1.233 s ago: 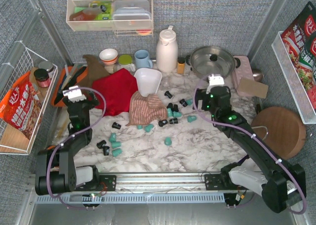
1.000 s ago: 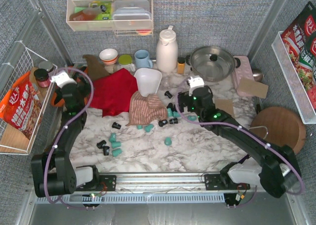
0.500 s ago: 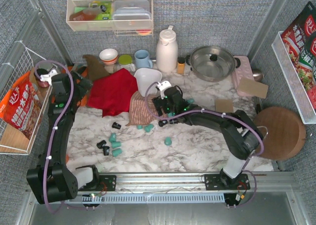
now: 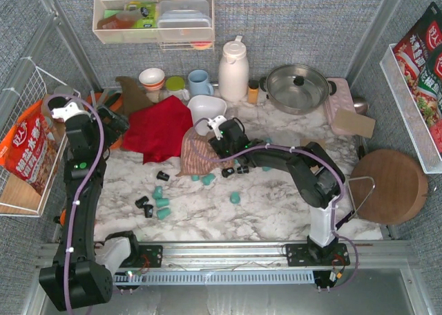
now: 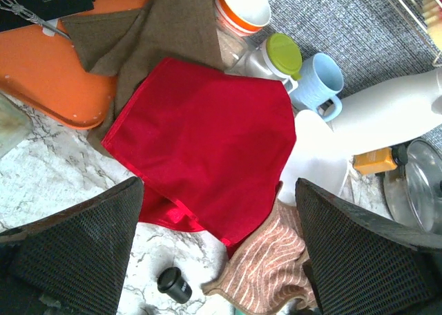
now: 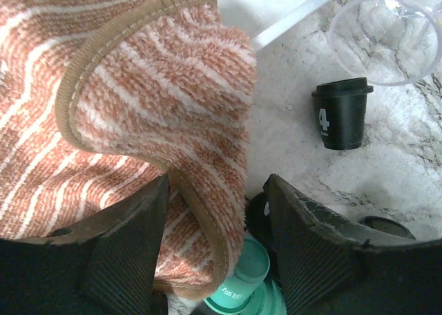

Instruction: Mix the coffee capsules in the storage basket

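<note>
Two claws sit well apart over the desk [image 4: 276,211]. At 9 o'clock, the left claw [image 5: 217,187] hangs spread wide above the red cloth [image 5: 207,142], with an orange tray [image 5: 41,80] at its 10 o'clock. Teal and black coffee capsules [image 4: 163,203] lie scattered on the desk, from 7 to 3 o'clock of the striped towel [image 6: 103,87]. The storage basket [image 4: 206,111] sits just beside that towel at its 12 o'clock. The right claw [image 6: 217,182] straddles the towel's curled hem, and I cannot tell whether it pinches it. One black capsule [image 6: 340,115] stands at its 2 o'clock.
</note>
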`<action>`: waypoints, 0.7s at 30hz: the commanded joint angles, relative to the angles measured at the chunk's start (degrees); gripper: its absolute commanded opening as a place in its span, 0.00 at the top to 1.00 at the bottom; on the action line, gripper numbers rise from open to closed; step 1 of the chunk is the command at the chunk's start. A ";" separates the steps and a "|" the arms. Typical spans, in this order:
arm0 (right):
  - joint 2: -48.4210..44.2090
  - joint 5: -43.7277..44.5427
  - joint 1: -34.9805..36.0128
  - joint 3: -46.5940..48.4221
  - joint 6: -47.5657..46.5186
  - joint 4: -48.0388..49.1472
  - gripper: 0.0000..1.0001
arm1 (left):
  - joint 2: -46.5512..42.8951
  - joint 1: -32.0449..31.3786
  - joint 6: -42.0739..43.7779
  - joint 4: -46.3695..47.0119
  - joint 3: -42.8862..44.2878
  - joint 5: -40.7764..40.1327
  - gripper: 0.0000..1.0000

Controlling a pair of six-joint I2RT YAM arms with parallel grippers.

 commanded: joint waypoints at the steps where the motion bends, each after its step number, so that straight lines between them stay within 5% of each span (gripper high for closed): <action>1: 0.80 -0.44 -0.03 0.69 -0.02 -1.87 0.38 | -0.49 0.04 1.16 1.22 0.18 1.19 0.01; 7: 0.27 -0.51 0.07 -0.22 0.93 -2.01 0.49 | -0.01 0.04 0.31 1.71 -0.25 3.44 0.01; 21: -4.50 -0.75 0.98 0.54 0.98 -6.85 0.94 | -0.32 0.13 -0.48 1.99 -0.67 3.14 0.01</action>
